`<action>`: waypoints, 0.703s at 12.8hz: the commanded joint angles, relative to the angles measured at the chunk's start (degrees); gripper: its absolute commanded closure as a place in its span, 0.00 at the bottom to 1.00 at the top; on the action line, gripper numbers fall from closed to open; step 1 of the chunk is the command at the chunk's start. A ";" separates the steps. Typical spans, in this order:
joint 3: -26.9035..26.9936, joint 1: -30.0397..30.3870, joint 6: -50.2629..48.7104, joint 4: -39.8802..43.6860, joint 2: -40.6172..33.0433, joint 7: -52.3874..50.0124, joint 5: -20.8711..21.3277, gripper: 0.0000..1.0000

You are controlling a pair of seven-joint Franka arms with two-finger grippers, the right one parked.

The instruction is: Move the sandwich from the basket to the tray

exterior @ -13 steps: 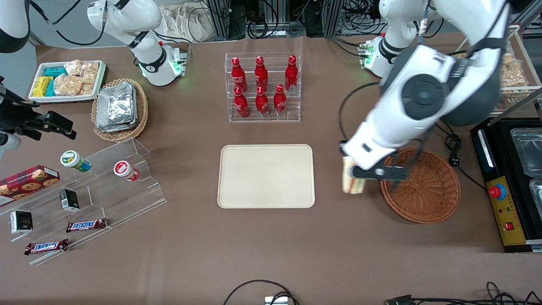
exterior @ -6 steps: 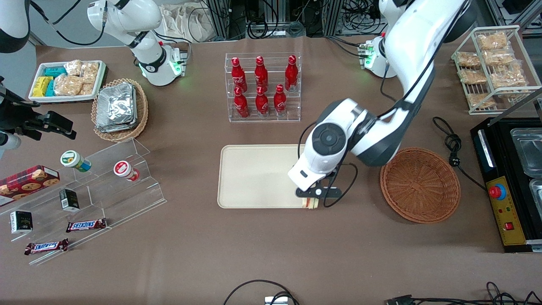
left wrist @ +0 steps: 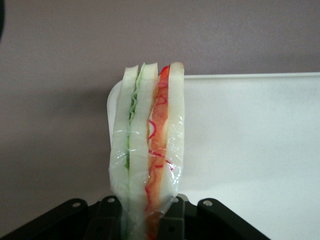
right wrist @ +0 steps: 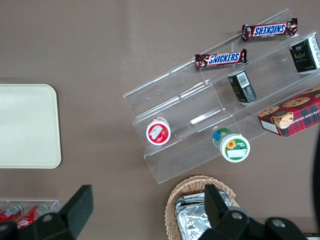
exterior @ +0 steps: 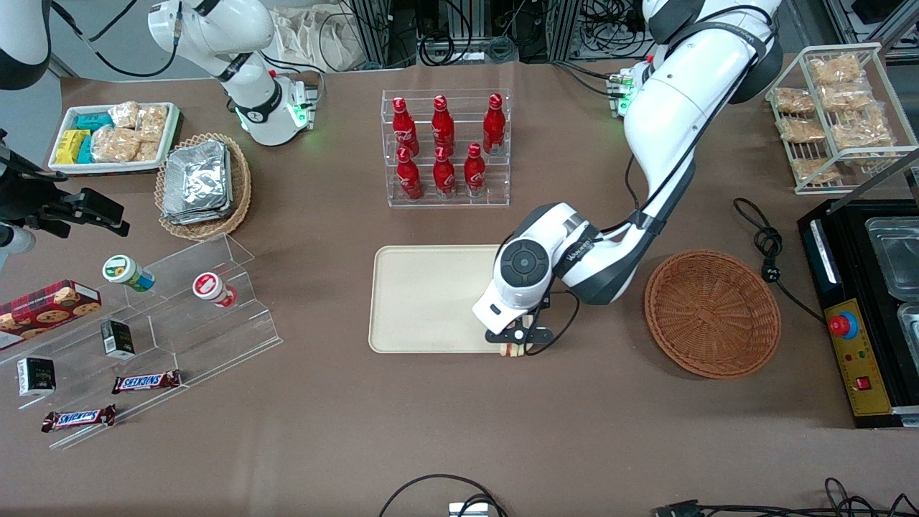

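Gripper (exterior: 518, 343) clamped on the sandwich (left wrist: 147, 150), holding it by its lower end with the wedge standing upright, filling edge toward the wrist camera. Sandwich sits above the tray's (exterior: 431, 301) corner nearest the front camera and the basket (exterior: 712, 313), which is empty. Height above the tray is hard to judge; appears low. Bare tray surface lies farther from the front camera and toward the parked arm's end; the set-down likely needs a short shift inward off the rim.
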 commanded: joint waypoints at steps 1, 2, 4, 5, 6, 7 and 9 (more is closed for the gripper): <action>0.27 -0.63 -0.42 -2.37 -0.86 -1.49 1.13 1.00; 0.27 -1.06 -0.33 -2.90 -0.86 -1.49 1.22 1.00; 0.27 -1.16 -0.25 -3.08 -0.34 -1.58 1.22 1.00; 0.27 -1.16 -0.16 -3.08 -0.33 -1.67 1.22 1.00; 0.27 -1.24 -0.07 -3.08 -0.25 -2.45 1.22 0.76; 0.27 -1.24 0.10 -3.08 0.19 -3.16 1.48 0.48; 0.36 -1.51 1.42 -3.34 0.37 -3.25 1.57 0.00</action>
